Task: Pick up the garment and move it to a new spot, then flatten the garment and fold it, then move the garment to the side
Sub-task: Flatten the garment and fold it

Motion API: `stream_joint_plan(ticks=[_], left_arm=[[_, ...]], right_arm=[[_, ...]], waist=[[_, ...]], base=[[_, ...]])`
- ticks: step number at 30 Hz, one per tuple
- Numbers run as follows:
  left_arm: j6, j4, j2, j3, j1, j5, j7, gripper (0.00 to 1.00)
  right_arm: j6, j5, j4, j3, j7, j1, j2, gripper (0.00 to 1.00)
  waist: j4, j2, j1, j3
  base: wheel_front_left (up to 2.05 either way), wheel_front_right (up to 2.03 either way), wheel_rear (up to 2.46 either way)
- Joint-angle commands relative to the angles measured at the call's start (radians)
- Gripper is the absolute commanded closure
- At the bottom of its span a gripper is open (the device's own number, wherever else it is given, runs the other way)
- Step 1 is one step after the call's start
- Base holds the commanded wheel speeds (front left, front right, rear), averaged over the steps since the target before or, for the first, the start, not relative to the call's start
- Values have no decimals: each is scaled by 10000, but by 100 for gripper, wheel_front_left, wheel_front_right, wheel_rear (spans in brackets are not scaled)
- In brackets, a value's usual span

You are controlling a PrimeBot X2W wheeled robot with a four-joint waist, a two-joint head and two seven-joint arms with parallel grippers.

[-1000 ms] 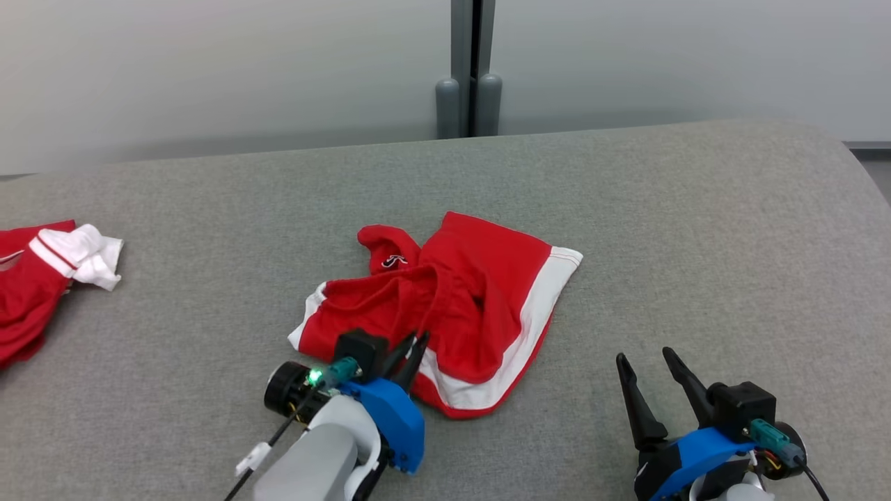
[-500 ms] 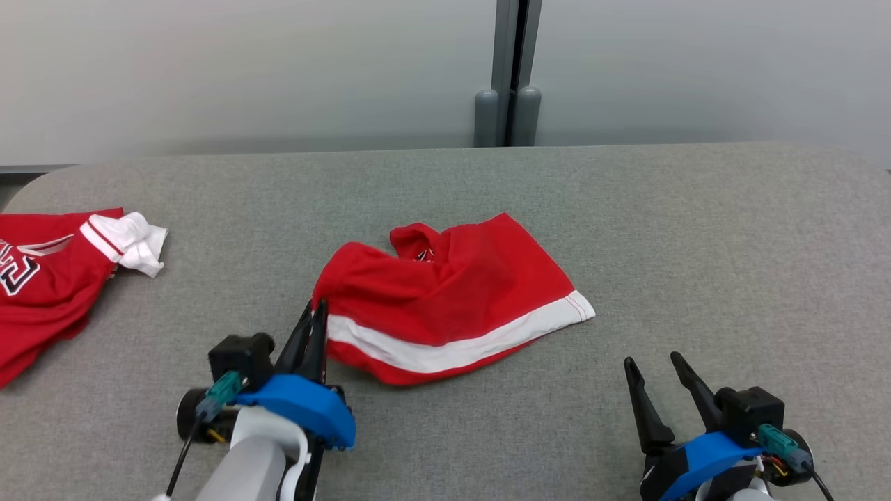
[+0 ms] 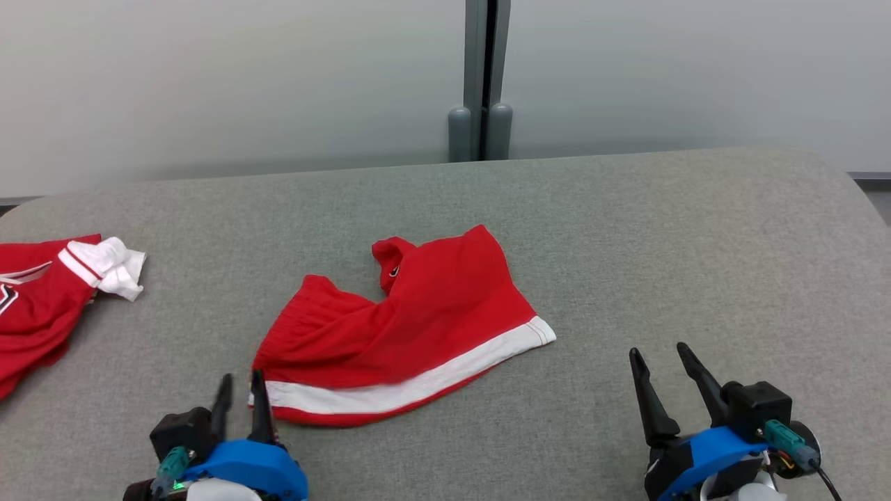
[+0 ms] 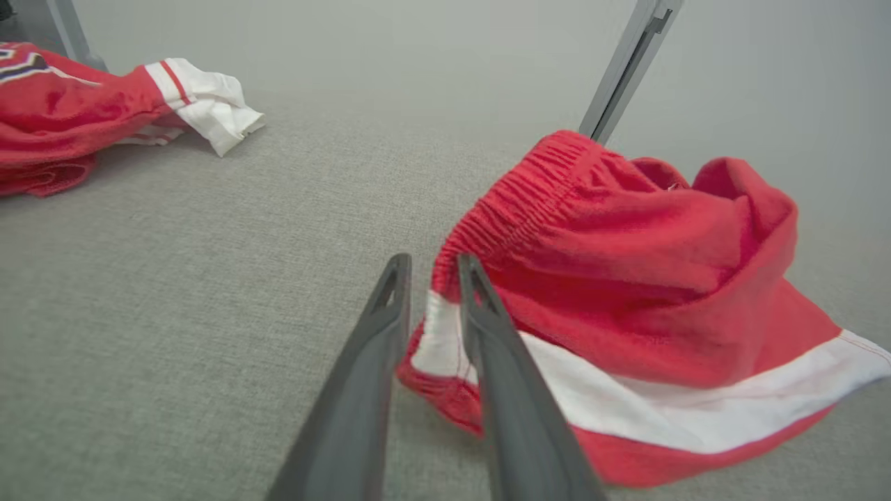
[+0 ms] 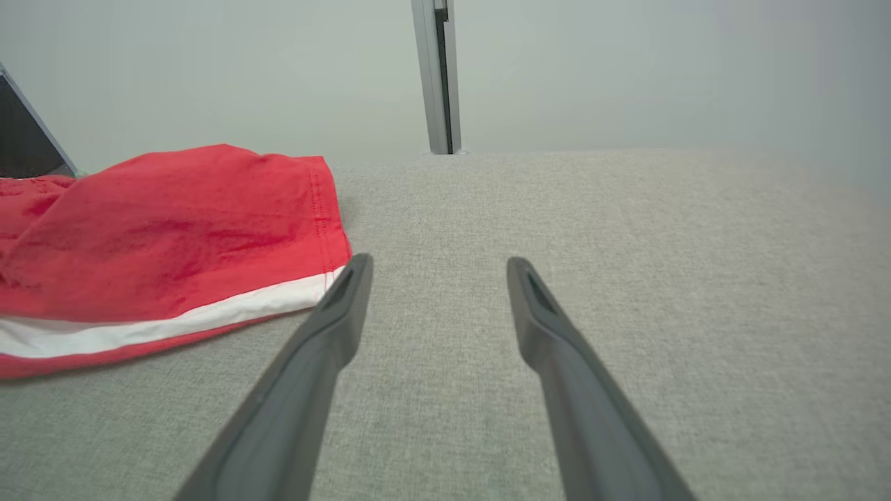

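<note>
At nine o'clock on the grey fabric-covered table (image 3: 696, 243) lies a crumpled red jersey with a white sleeve end (image 3: 42, 299), well apart from the work. At seven o'clock the left gripper (image 3: 241, 379) points toward twelve with its jaws parted only narrowly. In the left wrist view the near corner of the red cloth shorts with a white band (image 3: 418, 327) sits just beside its right finger and is not pinched between the two.

The shorts lie at the table's middle, with the band running from seven toward three o'clock. The elastic waist is rucked and a lobe stands up at twelve. At five o'clock the right gripper (image 3: 658, 351) hovers empty with its jaws spread wide, apart from the shorts.

Judging by this, the move to a new spot looks done and the flattening only partly achieved. Folding and setting aside are left.
</note>
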Motion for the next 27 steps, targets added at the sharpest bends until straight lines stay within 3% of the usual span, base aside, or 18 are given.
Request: stream_joint_plan(ticks=[1,5,9,17,27], left_arm=[[140,-307,-22,275,190,328,-46,0],[441,-1094,-95,723,599,1205,-46,0],[258,-1453,-170,734,987,1636,-46,0],[75,-1366,-194,484,1193,1383,-47,0],[172,-1336,-195,-490,397,1107,-47,0]], right_arm=[[-2,22,-192,17,-3,98,-27,0],[0,170,-613,192,-3,20,-27,0],[-2,307,-915,384,-3,54,-28,0],[0,333,-654,797,-3,181,-28,0],[-2,-27,689,820,-4,-1146,-56,0]], waist=[[-51,0,0,-55],[-92,0,0,-174],[-111,0,0,-310],[-19,0,0,-308],[796,0,0,853]], base=[[0,0,0],[0,0,0],[0,0,0],[0,0,0],[0,0,0]])
